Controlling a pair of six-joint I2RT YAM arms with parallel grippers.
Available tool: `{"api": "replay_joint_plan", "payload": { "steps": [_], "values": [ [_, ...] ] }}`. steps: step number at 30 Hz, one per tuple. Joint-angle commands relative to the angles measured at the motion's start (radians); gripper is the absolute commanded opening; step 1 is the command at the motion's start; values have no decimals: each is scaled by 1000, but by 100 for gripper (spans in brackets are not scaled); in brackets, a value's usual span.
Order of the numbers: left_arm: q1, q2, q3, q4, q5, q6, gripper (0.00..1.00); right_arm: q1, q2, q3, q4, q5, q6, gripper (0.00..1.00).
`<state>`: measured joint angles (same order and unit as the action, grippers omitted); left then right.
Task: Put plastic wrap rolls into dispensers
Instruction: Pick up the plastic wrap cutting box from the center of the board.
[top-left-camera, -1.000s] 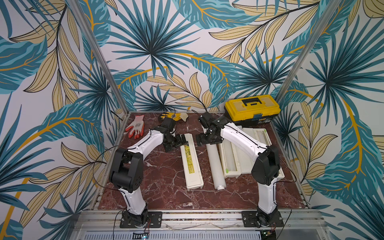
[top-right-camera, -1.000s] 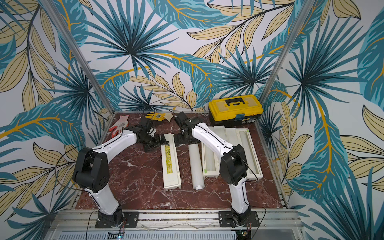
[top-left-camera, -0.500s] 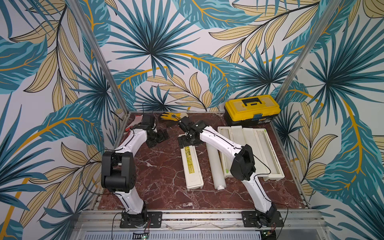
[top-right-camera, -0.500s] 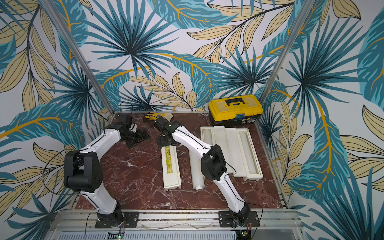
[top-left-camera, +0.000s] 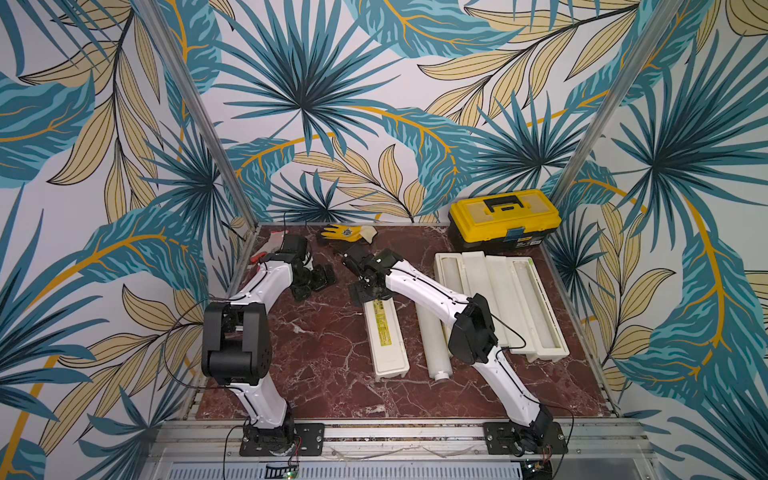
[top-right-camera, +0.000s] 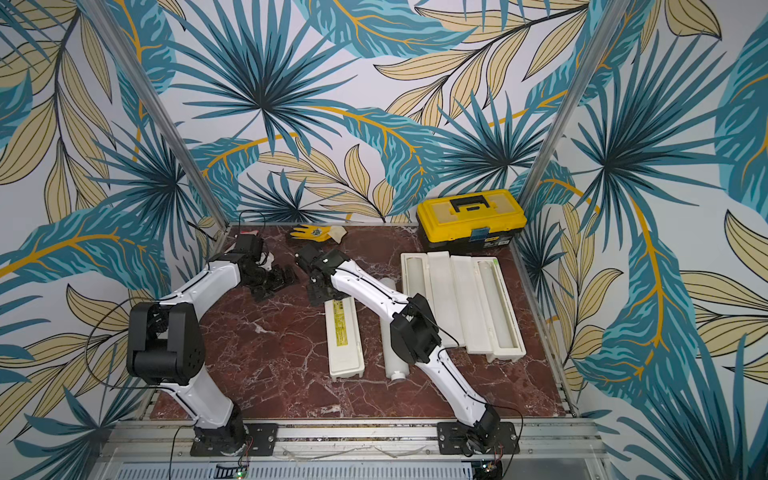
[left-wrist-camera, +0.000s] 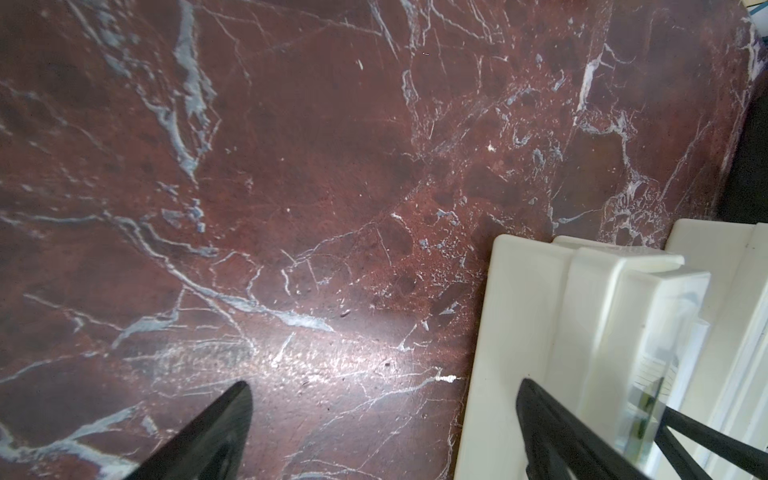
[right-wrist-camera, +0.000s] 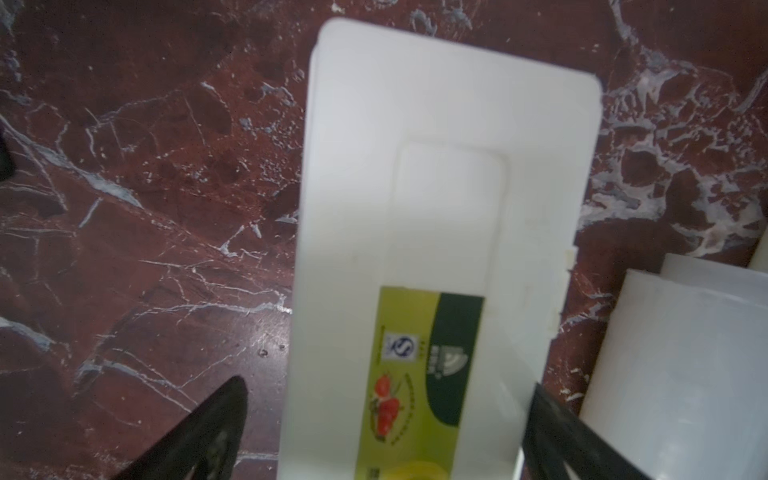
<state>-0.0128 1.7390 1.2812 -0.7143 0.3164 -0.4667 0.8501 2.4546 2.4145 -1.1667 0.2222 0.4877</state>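
Observation:
A closed dispenser (top-left-camera: 386, 340) (top-right-camera: 345, 340) with a yellow-green label lies mid-table. My right gripper (top-left-camera: 368, 291) (right-wrist-camera: 388, 384) is open over its far end, one finger on each side of the box (right-wrist-camera: 436, 187). A loose plastic wrap roll (top-left-camera: 432, 345) (right-wrist-camera: 685, 374) lies just right of it. Two open dispensers (top-left-camera: 473, 286) (top-left-camera: 500, 299) at the right each hold a roll (top-left-camera: 451, 278) (top-left-camera: 532, 299). My left gripper (top-left-camera: 316, 284) (left-wrist-camera: 384, 384) hangs open and empty over bare marble, left of a dispenser's end (left-wrist-camera: 519, 311).
A yellow-and-black toolbox (top-left-camera: 503, 216) stands at the back right. A yellow glove (top-left-camera: 349, 232) lies at the back, and a red-and-white glove (top-left-camera: 266, 249) is partly behind the left arm. Patterned walls enclose the marble table (top-left-camera: 324, 345) on three sides.
My right gripper has moved left from the loose roll's far end to the closed dispenser's far end. The left gripper has drawn back to the left. Both stay open.

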Motion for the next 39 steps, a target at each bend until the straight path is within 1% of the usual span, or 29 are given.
{"api": "replay_joint_plan", "payload": {
  "steps": [1, 2, 6, 8, 10, 11, 12, 16, 18, 23, 29, 31, 35, 39],
  "values": [
    [9, 7, -23, 12, 16, 23, 100, 0, 34, 1, -74, 10, 38, 99],
    [8, 5, -26, 12, 14, 23, 100, 0, 31, 1, -73, 12, 39, 99],
    [9, 5, -31, 13, 21, 30, 100, 0, 12, 0, -53, 12, 45, 92],
    [8, 8, -34, 13, 34, 30, 100, 0, 4, 0, -44, 3, 45, 90],
    [7, 10, -36, 14, 47, 33, 100, 0, -3, 0, -44, 7, 49, 94],
    [7, 11, -37, 15, 51, 32, 100, 0, -8, 0, -49, 15, 52, 99],
    [6, 10, -39, 16, 58, 33, 100, 1, -15, 0, -55, 26, 57, 99],
    [3, 8, -46, 16, 63, 34, 100, 0, -37, 0, -84, 74, 86, 99],
    [4, 8, -48, 17, 64, 35, 100, 1, -31, -1, -97, 78, 93, 99],
    [0, 10, -47, 19, 72, 36, 100, -2, 22, 1, -92, -2, 103, 99],
    [-3, 7, -52, 18, 78, 39, 100, -3, 31, 0, -86, -8, 112, 99],
    [-4, 11, -52, 19, 85, 39, 100, -3, 22, -4, -72, -14, 109, 95],
    [-17, 32, -45, 26, 122, 37, 100, -5, 1, -23, -38, -30, 105, 85],
    [-40, 51, -45, 65, 190, 11, 100, -18, -66, -108, 34, -45, 94, 79]
  ]
}}
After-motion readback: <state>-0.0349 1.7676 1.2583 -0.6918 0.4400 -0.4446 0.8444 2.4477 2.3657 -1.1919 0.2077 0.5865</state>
